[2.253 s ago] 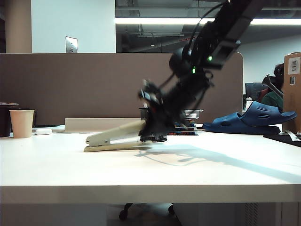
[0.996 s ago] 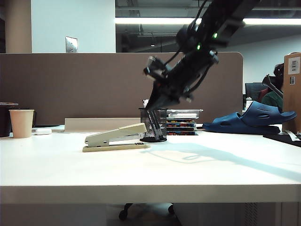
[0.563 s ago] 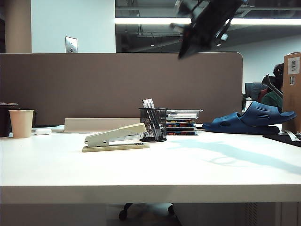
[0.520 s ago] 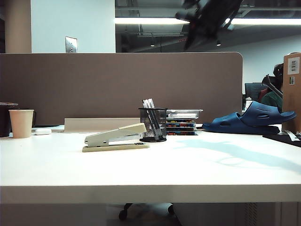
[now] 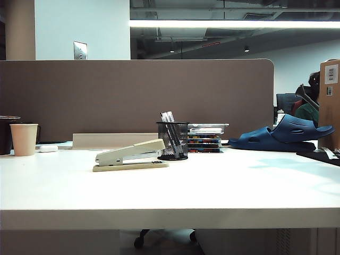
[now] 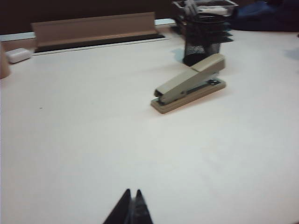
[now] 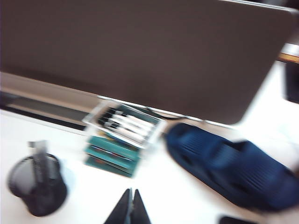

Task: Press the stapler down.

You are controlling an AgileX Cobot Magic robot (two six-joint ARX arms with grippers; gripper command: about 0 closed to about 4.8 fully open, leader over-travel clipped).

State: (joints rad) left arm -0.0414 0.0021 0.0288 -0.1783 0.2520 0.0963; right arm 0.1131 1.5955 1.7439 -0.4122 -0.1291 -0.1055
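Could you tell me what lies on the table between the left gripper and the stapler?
Nothing: in the left wrist view, only bare white table separates the shut left gripper from the stapler.

A white table (image 5: 212,191) carries everything; the stapler (image 5: 131,155) lies on it left of centre, its top arm raised at the front end; just beside that end stands a black mesh pen cup (image 5: 172,141); behind the cup sits a stack of flat boxes (image 5: 207,138); a blue slipper (image 5: 284,134) rests to the right; at the far left stand a paper cup (image 5: 24,139) and a small white object (image 5: 49,149); the left gripper (image 6: 131,208) hangs over bare tabletop with its fingers together; the right gripper (image 7: 130,207), likewise pinched together, is above the boxes and slipper.
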